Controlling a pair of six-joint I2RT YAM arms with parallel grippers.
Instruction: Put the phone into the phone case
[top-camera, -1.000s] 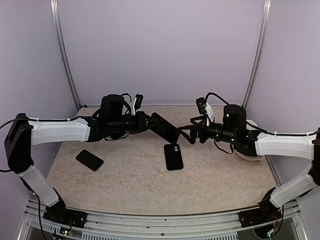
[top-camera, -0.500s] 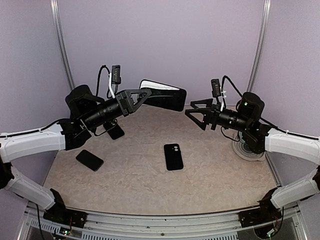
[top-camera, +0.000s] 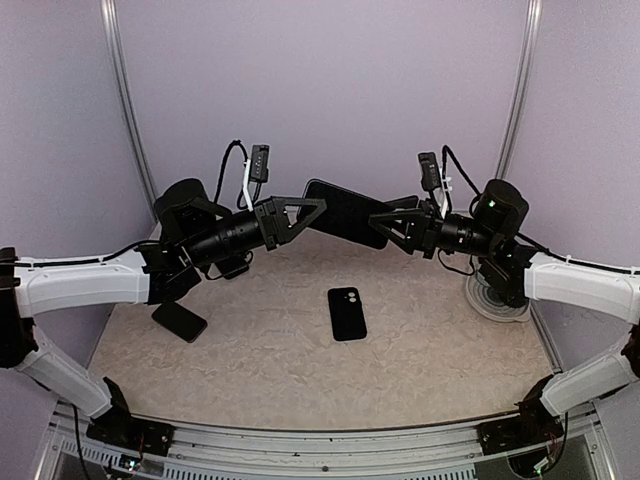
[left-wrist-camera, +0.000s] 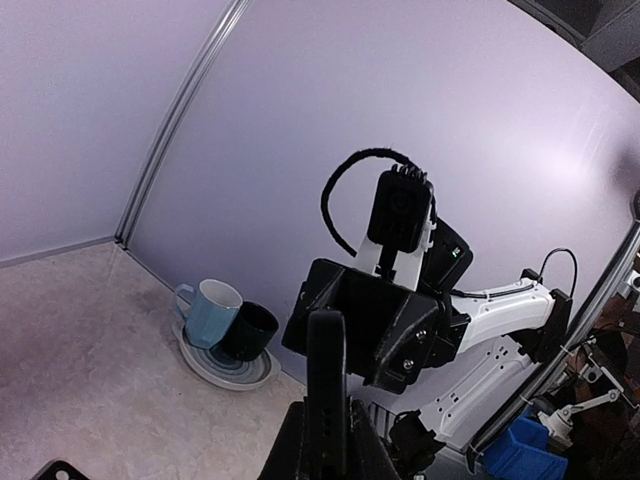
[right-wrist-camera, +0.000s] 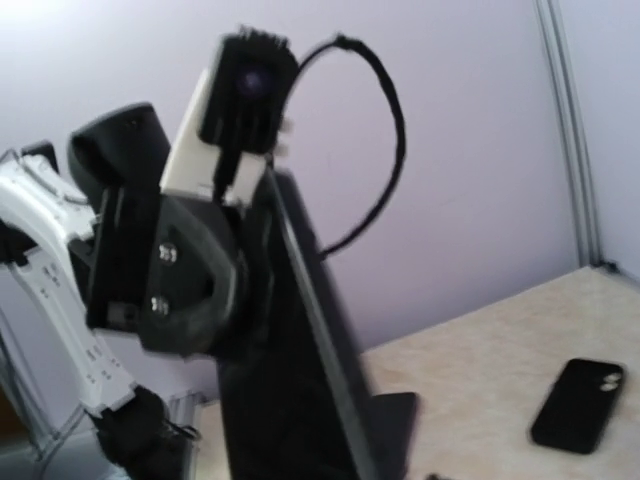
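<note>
The phone (top-camera: 345, 212) is hanging in mid-air over the back of the table (top-camera: 260, 360), well above the phone case (top-camera: 347, 313), which is lying flat at the table's centre. The left gripper (top-camera: 312, 208) is clamping the phone's left end tightly. The right gripper (top-camera: 392, 224) is reaching around the opposite end with its jaws partway apart; whether its pads are touching the phone cannot be told.

The likely hazard is in what looks like a handover. If the left is letting go before the right is gripping firmly, the thin slab could slip free and drop to the table. A hold on the very end alone could also let it swing.

A second dark handset (top-camera: 180, 320) is lying at the left. A blue mug (left-wrist-camera: 205, 312) and a black mug (left-wrist-camera: 250, 330) are sitting on a plate (top-camera: 497, 308) at the right, well clear. Nothing is standing between the phone and the phone case.
</note>
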